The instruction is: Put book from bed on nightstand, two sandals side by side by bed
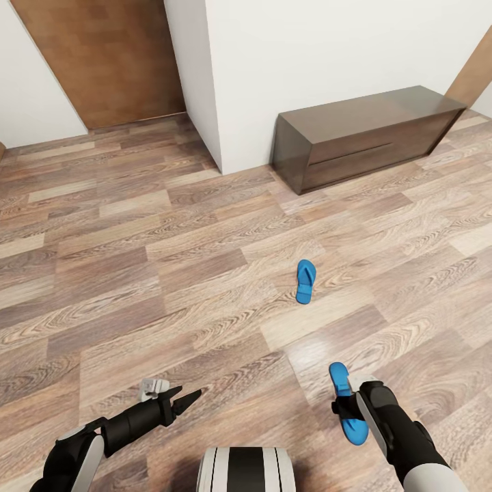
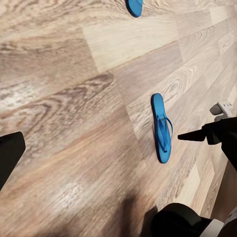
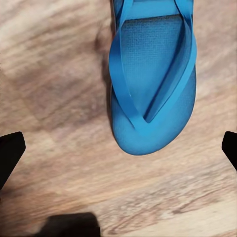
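From the head camera I see one sandal (image 1: pixel 305 281) lying mid-floor (image 1: pixel 171 273) before the dark cabinet (image 1: pixel 369 133), while my right gripper (image 1: pixel 346 403) hangs over the nearer sandal (image 1: pixel 347 403); my left gripper (image 1: pixel 184 403) looks open and empty. Left wrist shows both sandals well apart. Right wrist: fingers spread wide, sandal unclamped, so I judge nothing is done yet.

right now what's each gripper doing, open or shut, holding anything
Left gripper: fingers look wide apart, holding nothing, above bare floor.
Right gripper: open, fingers wide apart over the near sandal, not gripping it.
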Motion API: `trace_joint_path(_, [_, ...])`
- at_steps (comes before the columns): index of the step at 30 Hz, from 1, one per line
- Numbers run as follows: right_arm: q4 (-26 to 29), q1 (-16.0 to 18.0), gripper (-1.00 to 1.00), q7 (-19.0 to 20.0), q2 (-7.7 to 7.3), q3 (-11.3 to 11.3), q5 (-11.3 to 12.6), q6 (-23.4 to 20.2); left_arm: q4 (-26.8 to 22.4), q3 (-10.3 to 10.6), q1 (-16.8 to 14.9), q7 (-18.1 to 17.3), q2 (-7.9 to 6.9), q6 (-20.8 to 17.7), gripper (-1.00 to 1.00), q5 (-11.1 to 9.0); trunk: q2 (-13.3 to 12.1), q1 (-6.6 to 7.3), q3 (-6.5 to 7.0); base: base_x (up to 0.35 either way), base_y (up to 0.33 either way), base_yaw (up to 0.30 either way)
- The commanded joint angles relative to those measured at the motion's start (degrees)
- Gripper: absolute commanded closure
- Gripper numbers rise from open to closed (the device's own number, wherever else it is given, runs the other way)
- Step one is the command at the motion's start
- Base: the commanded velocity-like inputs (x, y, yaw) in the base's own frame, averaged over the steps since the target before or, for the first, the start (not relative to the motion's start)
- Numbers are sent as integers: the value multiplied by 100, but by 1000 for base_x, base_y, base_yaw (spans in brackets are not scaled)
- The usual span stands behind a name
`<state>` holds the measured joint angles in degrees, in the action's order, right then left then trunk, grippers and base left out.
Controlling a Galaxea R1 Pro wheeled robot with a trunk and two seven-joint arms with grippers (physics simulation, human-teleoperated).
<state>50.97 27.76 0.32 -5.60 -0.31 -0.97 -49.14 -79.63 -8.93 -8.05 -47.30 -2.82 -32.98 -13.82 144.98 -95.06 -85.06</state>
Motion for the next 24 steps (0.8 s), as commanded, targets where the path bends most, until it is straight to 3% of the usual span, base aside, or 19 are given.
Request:
trace_joint_path(1, [5,1,-100,3,0,-3,-9,-25,0,-3,-2,-7,0,-42,-100,-33,1,1,-3,0,0,0])
trace_joint_path(17, [8,1,-100,2,-2,5,-9,-20,0,-3,-3,-6,1,-42,-100,-33,1,1,-3,0,0,0])
trace_joint_path(24, [9,1,-100,-5,-2,5,-9,-17,0,1,-1,-1,1,-42,-100,-31,1,1,-3,68,-111,0])
